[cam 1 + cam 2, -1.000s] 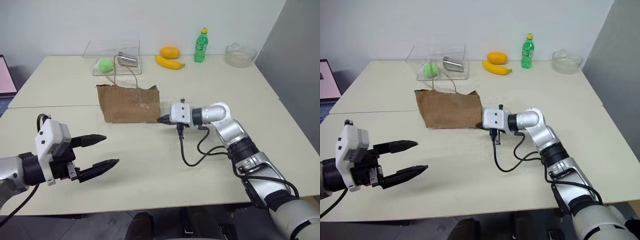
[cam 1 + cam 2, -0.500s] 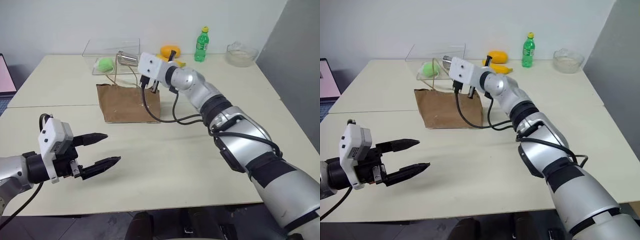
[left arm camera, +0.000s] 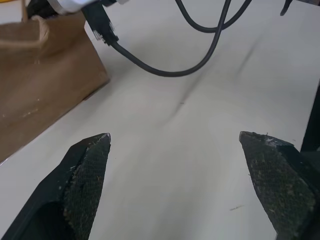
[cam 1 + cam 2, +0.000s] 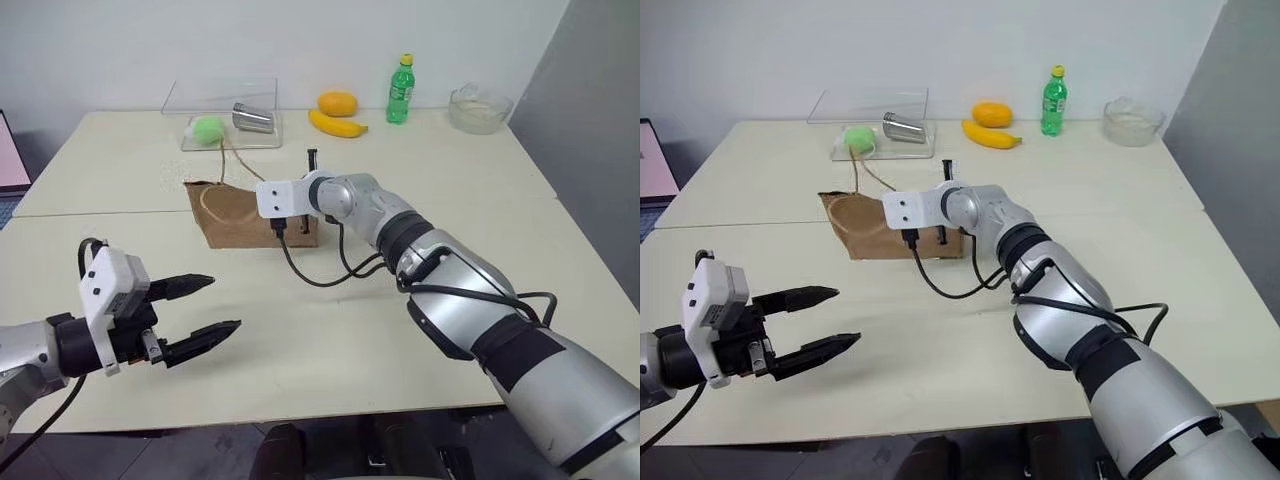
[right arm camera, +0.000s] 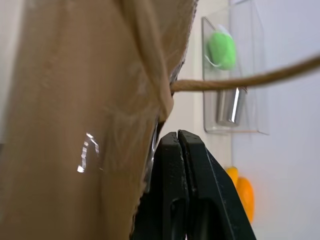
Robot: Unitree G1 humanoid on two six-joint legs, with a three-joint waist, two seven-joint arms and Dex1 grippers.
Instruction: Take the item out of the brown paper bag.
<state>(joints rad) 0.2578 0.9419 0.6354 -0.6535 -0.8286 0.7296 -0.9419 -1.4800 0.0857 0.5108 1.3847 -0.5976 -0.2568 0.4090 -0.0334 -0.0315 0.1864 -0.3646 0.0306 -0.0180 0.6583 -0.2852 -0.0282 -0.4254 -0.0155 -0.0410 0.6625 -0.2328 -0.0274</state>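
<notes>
The brown paper bag (image 4: 235, 225) stands creased at mid-table, one tan cord handle (image 4: 205, 200) lying against its face. My right gripper (image 5: 178, 134) is shut, its black tips pressed to the bag's upper edge beside a cord handle (image 5: 240, 77); from the head, its white wrist block (image 4: 279, 197) sits at the bag's top right. My left gripper (image 4: 225, 303) hovers open over the near left of the table, well short of the bag (image 3: 40, 75), nothing between its fingers. The item is hidden from view.
At the back stand a clear box (image 4: 225, 95) with a green ball (image 4: 208, 128) and a metal can (image 4: 254, 118), an orange fruit (image 4: 338, 103), a banana (image 4: 336, 124), a green bottle (image 4: 401, 90) and a glass bowl (image 4: 480, 110). A black cable (image 4: 320, 275) loops beside the bag.
My right arm rose from the bag's right end, swung over it, and came down onto its top edge. The bag's top now leans toward me and sits lower. The left gripper stayed put.
</notes>
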